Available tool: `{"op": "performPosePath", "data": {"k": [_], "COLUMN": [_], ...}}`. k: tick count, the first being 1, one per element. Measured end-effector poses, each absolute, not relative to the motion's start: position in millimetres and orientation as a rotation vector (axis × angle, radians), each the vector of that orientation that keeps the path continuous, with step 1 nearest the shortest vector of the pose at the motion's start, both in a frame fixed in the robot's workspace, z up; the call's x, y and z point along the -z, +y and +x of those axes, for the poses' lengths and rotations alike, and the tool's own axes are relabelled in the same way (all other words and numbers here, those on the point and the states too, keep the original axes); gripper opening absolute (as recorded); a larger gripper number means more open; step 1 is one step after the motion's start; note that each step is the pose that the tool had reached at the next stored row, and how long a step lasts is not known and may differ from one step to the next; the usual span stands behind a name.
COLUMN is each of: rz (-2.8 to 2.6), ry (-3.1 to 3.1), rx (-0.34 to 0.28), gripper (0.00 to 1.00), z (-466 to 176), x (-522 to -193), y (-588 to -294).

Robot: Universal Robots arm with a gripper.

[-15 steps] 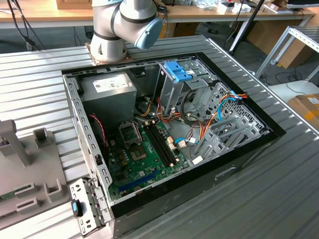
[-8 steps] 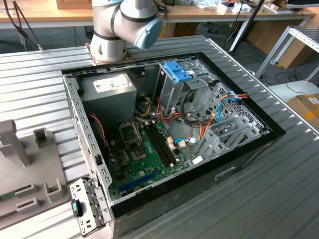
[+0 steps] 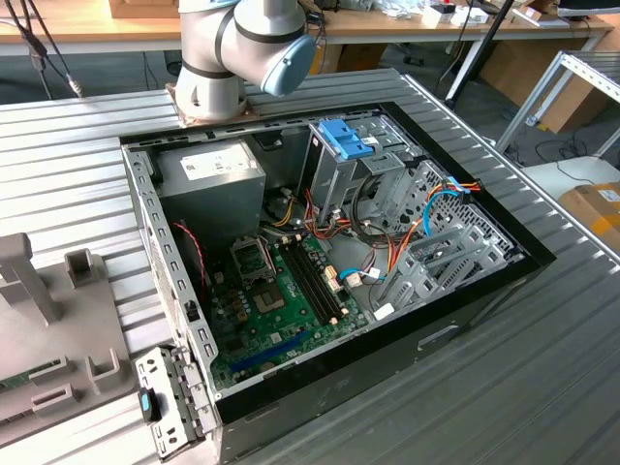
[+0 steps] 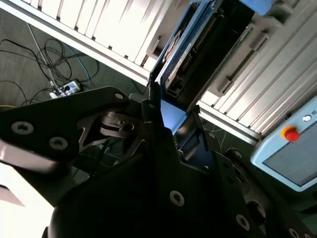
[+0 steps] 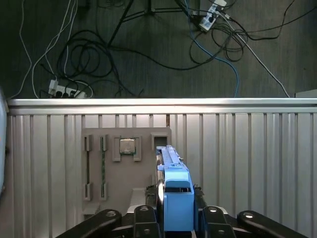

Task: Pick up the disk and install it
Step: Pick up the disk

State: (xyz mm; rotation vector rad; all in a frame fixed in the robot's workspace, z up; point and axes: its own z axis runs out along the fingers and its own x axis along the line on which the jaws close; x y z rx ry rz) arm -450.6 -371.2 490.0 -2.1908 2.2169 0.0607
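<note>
In both wrist views my gripper (image 5: 177, 194) (image 4: 171, 118) is shut on the disk (image 5: 176, 181) (image 4: 181, 57). The disk is a flat dark drive with bright blue side rails, held on edge between the two dark fingers (image 5: 157, 196). It hangs above the ribbed metal table (image 5: 247, 158), beside a grey parts fixture (image 5: 124, 168). In the exterior view the open computer case (image 3: 465, 320) lies on that table, with its metal drive cage (image 3: 383, 170) at the far side. My arm's base and elbow (image 3: 237, 48) stand behind the case.
A light-blue ridged latch plate (image 3: 344, 139) sits on the drive cage, and a grey power supply box (image 3: 213, 170) is in the case's far corner. The fixture (image 3: 58, 320) lies at the exterior view's left. A pendant with a red button (image 4: 290, 134) and floor cables (image 5: 124, 54) lie beyond the table's edge.
</note>
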Motion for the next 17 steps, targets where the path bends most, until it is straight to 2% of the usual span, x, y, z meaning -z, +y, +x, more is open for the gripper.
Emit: {"op": "performPosePath", "data": {"k": [4,17], "rz": [-2.191,-2.191], "ry": [2.217,2.217], "rx": [-0.061,-0.061], "gripper": [0.37,0.37], "z": [-451,-446], "x": [-508,-514], "y": [-371,-371]}}
